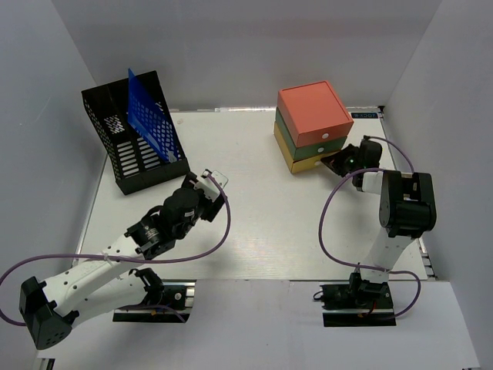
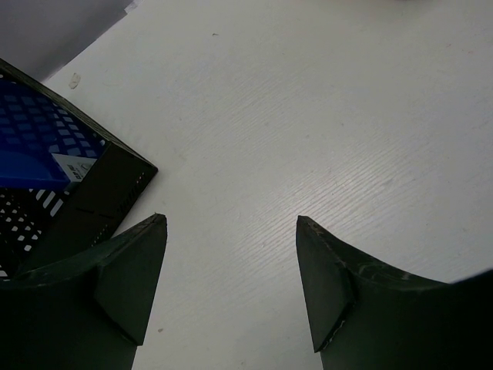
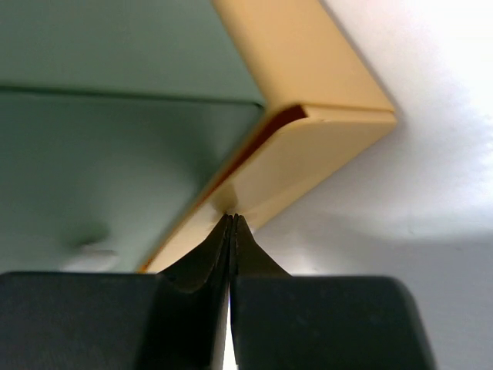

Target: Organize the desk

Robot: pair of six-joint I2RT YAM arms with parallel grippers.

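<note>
The white desk [image 1: 262,208] carries a stacked drawer box [image 1: 310,116] at the back right, orange on top, then green, with yellow at the bottom. My right gripper [image 1: 337,160] is shut with nothing between its fingers. In the right wrist view its tips [image 3: 233,217] touch the front of the yellow drawer [image 3: 308,154], just under the green drawer [image 3: 115,154]. A thin dark gap shows along the yellow drawer's top edge. My left gripper [image 1: 214,182] is open and empty above bare desk [image 2: 308,116], its jaws wide apart in the left wrist view [image 2: 229,220].
A black mesh file rack [image 1: 131,146] stands at the back left with a blue perforated folder [image 1: 150,119] leaning in it. The rack's corner [image 2: 92,193] and the folder [image 2: 31,146] show just left of my left fingers. White walls enclose the desk.
</note>
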